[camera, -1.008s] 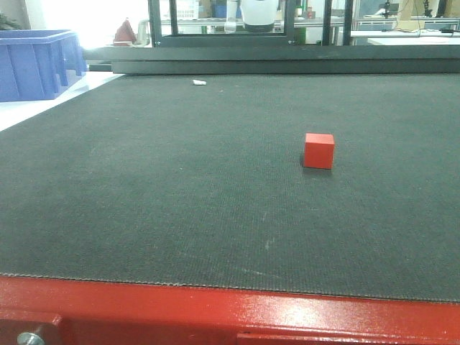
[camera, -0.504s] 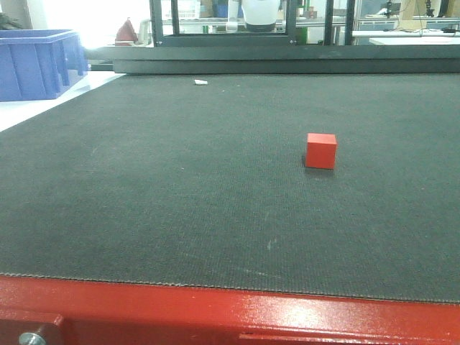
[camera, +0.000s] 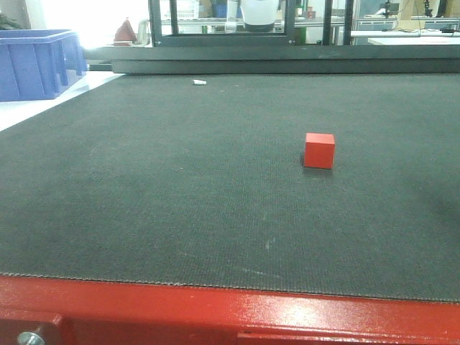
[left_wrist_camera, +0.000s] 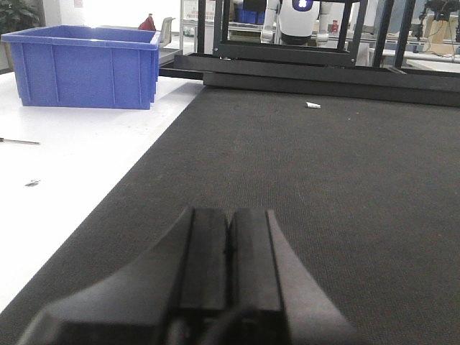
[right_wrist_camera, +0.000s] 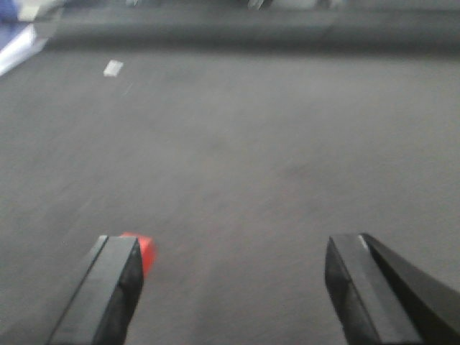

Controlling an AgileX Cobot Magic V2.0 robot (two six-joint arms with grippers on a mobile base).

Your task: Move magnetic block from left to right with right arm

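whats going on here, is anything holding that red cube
Nothing holds it. The magnetic block sits alone on the dark mat. The right gripper is open above the mat, and its wrist view shows the block just outside the gap, not within it. The left gripper is shut and holds nothing.

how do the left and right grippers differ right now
The left gripper is shut, fingers pressed together; the right gripper is open wide. Nothing lies near the left's tips; the magnetic block peeks from behind one finger of the right. Both are black, above the dark mat.
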